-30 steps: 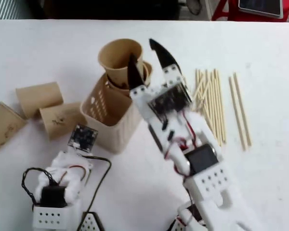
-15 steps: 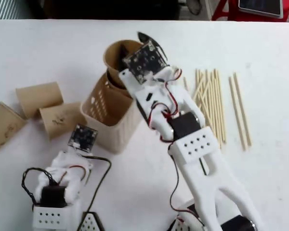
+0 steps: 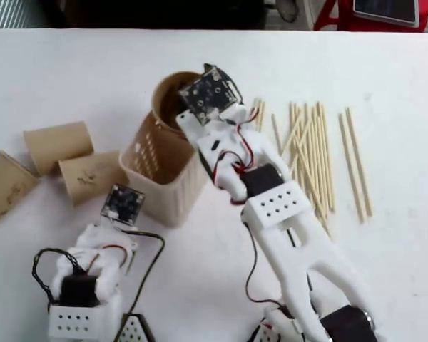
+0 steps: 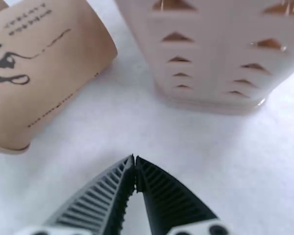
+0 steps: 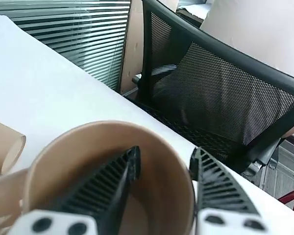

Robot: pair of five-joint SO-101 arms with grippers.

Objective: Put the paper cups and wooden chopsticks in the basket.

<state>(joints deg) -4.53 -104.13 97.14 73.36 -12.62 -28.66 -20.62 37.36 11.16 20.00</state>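
A cream perforated basket (image 3: 160, 174) stands mid-table with a brown paper cup (image 3: 170, 100) upright in its far end. My right gripper (image 5: 165, 152) is open over that cup (image 5: 88, 147), one finger inside it and the other just outside its rim. Three more paper cups (image 3: 57, 144) (image 3: 7, 187) (image 3: 91, 176) lie on their sides left of the basket. Wooden chopsticks (image 3: 314, 153) lie scattered to the right of the right arm. My left gripper (image 4: 135, 160) is shut and empty, low over the table, facing the basket wall (image 4: 215, 54) and a lying cup (image 4: 44, 63).
The right arm (image 3: 278, 206) stretches from the near right edge across to the basket. The left arm's base (image 3: 78, 285) sits at the near left. A black mesh chair (image 5: 220, 98) stands beyond the table's far edge.
The right arm has swung left and turned its wrist, bringing its open fingers down over the cup's rim. The cup has shifted slightly in the basket. The left arm has kept still.
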